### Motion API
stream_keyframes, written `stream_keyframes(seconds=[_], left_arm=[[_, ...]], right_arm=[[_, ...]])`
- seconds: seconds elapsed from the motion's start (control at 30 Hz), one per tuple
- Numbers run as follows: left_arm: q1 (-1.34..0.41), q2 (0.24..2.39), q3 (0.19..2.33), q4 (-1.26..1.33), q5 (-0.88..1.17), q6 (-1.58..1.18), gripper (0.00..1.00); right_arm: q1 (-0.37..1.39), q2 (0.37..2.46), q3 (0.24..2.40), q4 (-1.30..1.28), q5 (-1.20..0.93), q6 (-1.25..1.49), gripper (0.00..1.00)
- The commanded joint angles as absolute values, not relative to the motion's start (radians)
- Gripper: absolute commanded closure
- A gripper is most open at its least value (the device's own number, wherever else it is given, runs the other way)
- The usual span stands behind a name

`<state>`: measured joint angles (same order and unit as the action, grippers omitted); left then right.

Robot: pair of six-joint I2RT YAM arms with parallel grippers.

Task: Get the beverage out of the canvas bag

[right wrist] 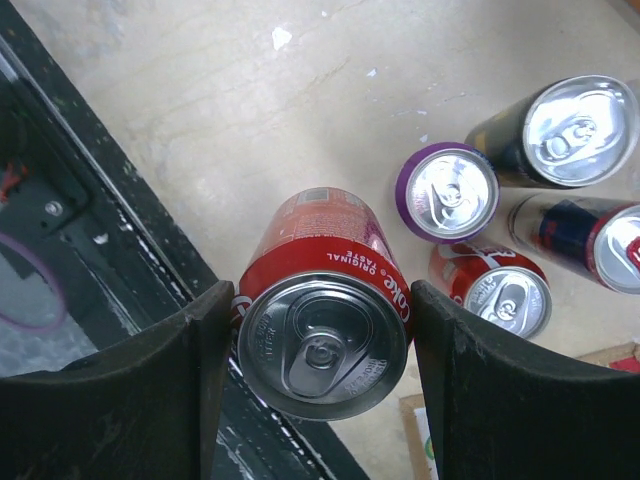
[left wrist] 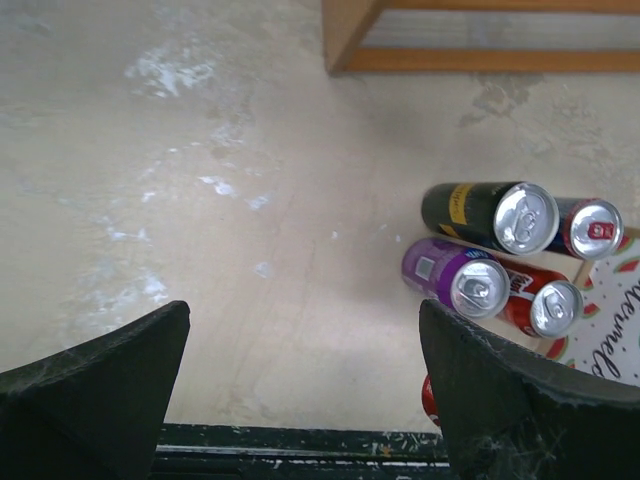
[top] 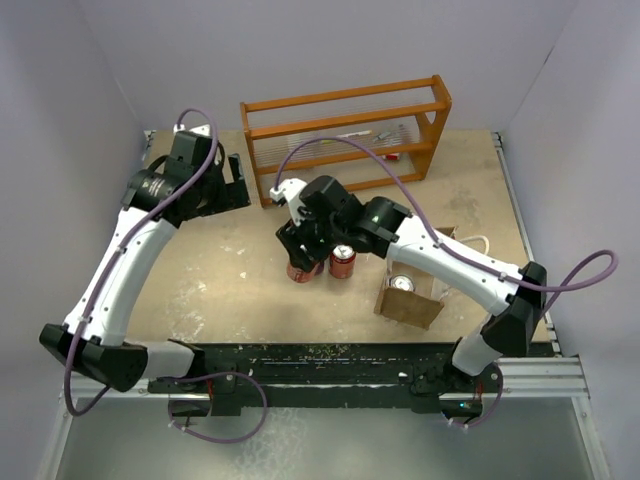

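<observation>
1. Step in hand, as judged: the Coke can (right wrist: 325, 340) is out of the canvas bag (top: 415, 300) and is being set on the desk (top: 220, 270), at frame centre in the top view, just left of the bag.
2. To do it well, the can should be held upright and lowered until its base sits flat. The grip should then be opened evenly and lifted straight up.
3. Care is needed on the right side of the right wrist view. The purple can (right wrist: 447, 192) and the small red can (right wrist: 505, 295) stand just beside the held can and could be knocked.
4. The base does not yet touch the desk.
5. The right fingers (right wrist: 130, 400) are set at a medium width, with both inner faces appearing pressed against the Coke can's sides. The can is judged held.
6. The left fingers (left wrist: 90, 390) are spread wide with nothing between them and only bare desk below. They are moving at the upper left of the top view, well apart from the bag.
7. The canvas bag stands upright, right of centre and low in the top view, its mouth open and its white handles (top: 470, 242) behind it.
8. A silver can top (top: 402, 283) is seen inside the bag, so the task is judged unfinished.
</observation>
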<state>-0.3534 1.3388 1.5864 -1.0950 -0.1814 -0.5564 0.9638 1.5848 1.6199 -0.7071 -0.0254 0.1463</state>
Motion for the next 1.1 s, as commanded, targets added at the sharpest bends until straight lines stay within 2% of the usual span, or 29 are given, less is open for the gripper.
stream_keyframes(seconds=[0.0, 0.23, 1.07], left_arm=[[-0.344, 1.24, 1.637, -1.112, -0.374, -0.571, 0.01], [-0.344, 1.17, 1.634, -1.085, -0.462, -0.579, 0.01], [-0.344, 1.176, 1.637, -1.101, -0.458, -0.557, 0.01]], right_arm=[[1.031, 1.574, 1.6, -0.588, 0.068, 0.055, 1.0], [1.061, 1.587, 1.525, -0.501, 0.079, 0.014, 1.0], [1.08, 1.629, 1.326, -0.364, 0.14, 0.024, 1.0]])
